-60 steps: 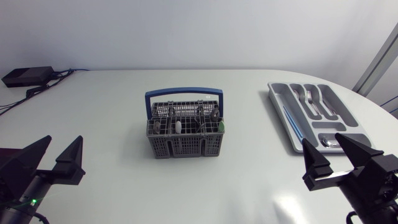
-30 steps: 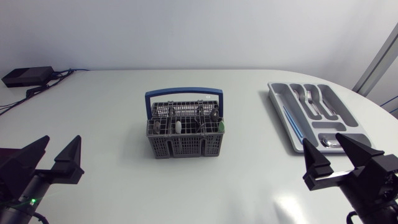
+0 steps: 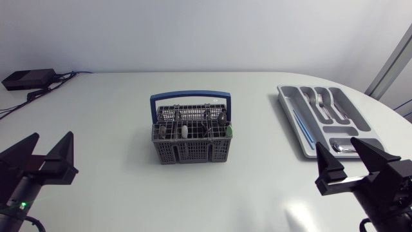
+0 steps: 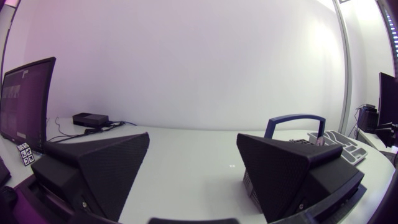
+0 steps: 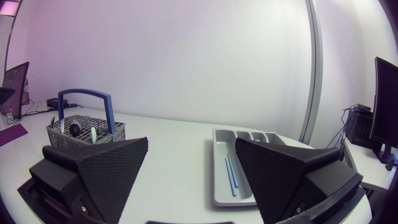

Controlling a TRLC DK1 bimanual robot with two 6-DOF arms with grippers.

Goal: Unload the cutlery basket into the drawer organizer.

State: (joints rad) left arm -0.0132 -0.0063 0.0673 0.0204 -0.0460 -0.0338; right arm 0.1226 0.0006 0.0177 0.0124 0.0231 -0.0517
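The left pincer (image 3: 51,143), spread empty like the right pincer (image 3: 337,149), is drawn slightly back from the loaded basket (image 3: 191,143) standing mid worktop (image 3: 116,103), well apart from the organizer (image 3: 290,111), so no pickup is judged begun.

White table (image 3: 116,193) w/ small black box (image 3: 29,78) + cables (image 3: 62,76) at far-left corner.

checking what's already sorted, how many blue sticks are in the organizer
2. One blue stick and a second blue stick lie side by side in the long compartment of the drawer organizer nearest the cutlery basket. Others could be hidden.
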